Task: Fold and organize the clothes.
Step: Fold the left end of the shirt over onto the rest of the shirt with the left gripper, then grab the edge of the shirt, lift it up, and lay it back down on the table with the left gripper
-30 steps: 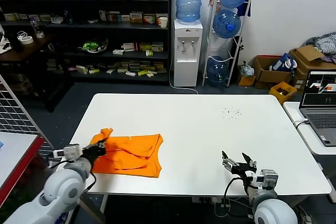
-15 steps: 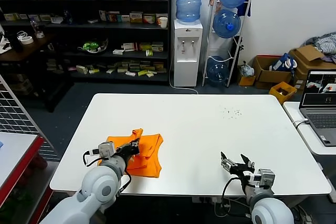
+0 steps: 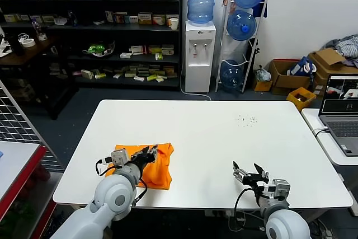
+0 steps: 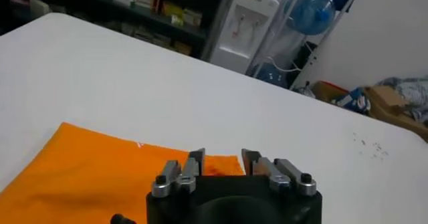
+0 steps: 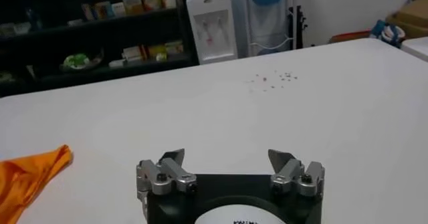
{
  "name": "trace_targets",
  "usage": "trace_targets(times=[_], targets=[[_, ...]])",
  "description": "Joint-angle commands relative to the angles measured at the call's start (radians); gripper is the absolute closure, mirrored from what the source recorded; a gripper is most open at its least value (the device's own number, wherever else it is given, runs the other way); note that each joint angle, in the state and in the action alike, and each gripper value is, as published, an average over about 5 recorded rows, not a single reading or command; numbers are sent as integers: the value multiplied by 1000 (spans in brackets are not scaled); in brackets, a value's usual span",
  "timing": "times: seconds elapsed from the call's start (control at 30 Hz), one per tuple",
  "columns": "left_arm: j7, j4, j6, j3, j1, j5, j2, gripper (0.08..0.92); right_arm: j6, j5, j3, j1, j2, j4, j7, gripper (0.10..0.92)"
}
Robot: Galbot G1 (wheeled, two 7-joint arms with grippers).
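An orange T-shirt (image 3: 146, 163) lay folded over on the white table (image 3: 224, 132), near the front edge on the left side. It made a small bundle with a few soft wrinkles. In the left wrist view, the orange cloth (image 4: 87, 178) spread flat under the gripper.

The left gripper (image 3: 146, 155) was right over the shirt, low and close to it. Its jaws were partly open, with a gap between the fingers (image 4: 195, 163). Nothing sat between them. They had hold of nothing, and the cloth lay loose below.

The right gripper (image 3: 250, 174) waited near the front edge of the table on the right side, well apart from the shirt. Its jaws stood wide open and held nothing. In the right wrist view, its fingers (image 5: 172, 158) were spread above bare table, and one orange corner of the shirt (image 5: 27, 175) showed far off to the side.

A laptop (image 3: 341, 113) sat on another table to the right. A water cooler (image 3: 199, 37) stood by the far wall, next to dark shelves (image 3: 89, 26).
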Motion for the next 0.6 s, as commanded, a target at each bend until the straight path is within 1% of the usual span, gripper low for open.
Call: trace_targets(times=[0.03, 0.1, 0.2, 0.27, 0.33, 0.4, 0.47, 0.6], targets=[[37, -23, 2, -138, 74, -20, 71, 488, 2, 2, -2, 2, -3, -2, -1, 203], [85, -6, 4, -201, 117, -12, 118, 428, 4, 2, -3, 2, -5, -2, -2, 203], [212, 49, -9, -281, 191, 27, 197, 341, 5, 2, -7, 3, -5, -3, -4, 203], [311, 94, -42, -301, 236, 82, 244, 281, 6, 2, -10, 4, -3, -4, -4, 203], [387, 138, -89, -294, 269, 148, 266, 233, 5, 2, -13, 6, -1, -6, -4, 203], [443, 179, -132, -282, 284, 201, 260, 196, 5, 2, -14, 7, 0, -6, -4, 203], [476, 212, -167, -267, 288, 237, 239, 182, 4, 1, -14, 6, 0, -7, -3, 203], [501, 255, -204, -239, 271, 272, 195, 177, 4, 1, -8, 2, 0, -6, -2, 203]])
